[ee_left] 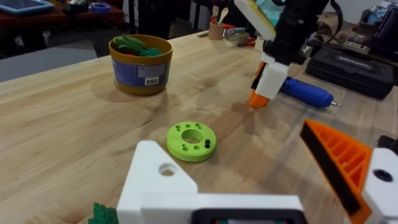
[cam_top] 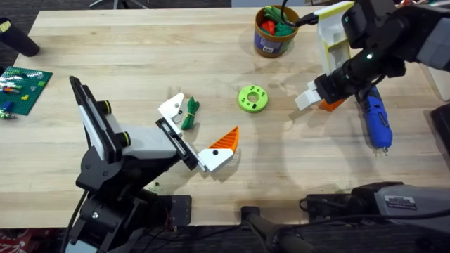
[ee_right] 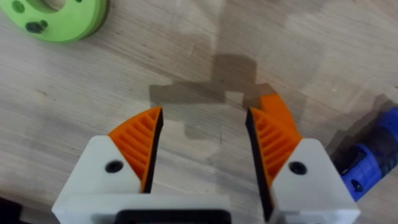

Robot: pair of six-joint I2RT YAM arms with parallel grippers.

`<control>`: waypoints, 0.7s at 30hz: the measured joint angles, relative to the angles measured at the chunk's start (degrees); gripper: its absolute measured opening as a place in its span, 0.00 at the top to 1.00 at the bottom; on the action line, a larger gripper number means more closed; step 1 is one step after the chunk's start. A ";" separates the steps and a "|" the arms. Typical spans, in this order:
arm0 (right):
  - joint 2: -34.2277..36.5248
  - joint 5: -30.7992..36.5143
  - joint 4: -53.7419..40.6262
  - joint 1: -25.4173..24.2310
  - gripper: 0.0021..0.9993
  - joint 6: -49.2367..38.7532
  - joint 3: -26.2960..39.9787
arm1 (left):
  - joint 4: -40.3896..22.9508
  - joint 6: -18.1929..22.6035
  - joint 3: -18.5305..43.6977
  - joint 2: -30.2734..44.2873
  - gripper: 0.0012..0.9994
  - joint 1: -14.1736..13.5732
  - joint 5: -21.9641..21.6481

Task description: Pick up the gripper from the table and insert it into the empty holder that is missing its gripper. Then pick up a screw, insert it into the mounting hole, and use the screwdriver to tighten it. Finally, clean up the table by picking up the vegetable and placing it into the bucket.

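two orange-padded fingers (ee_right: 140, 146) of the right gripper (ee_right: 205, 149) are held apart, just beside the gripper (ee_right: 277, 109) on the tabletop (ee_right: 186, 74); left fingers are held apart too.

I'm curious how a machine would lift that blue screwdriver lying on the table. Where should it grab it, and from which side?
Probably the thick blue barrel of the screwdriver, near its middle, coming straight down from above. It lies flat on the table with its thin bit toward the near edge, so a grip across the barrel should stay balanced.
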 joint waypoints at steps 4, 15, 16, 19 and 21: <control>0.55 -0.38 -0.14 0.02 0.24 0.05 0.00 | 0.10 -0.04 0.01 0.15 0.00 0.00 -0.02; -0.12 -3.98 2.49 0.13 0.24 0.04 4.82 | 0.10 -0.04 0.01 0.15 0.00 0.00 -0.03; -0.30 -3.10 0.87 0.13 0.24 0.03 5.89 | 0.10 -0.03 0.01 0.15 0.00 0.00 -0.04; -1.16 0.25 -6.41 0.13 0.24 -0.67 9.89 | 0.10 -0.04 0.01 0.15 0.00 0.00 -0.03; -2.08 1.88 -9.92 0.10 0.24 -1.77 12.17 | 0.10 -0.04 0.01 0.15 0.00 0.00 -0.04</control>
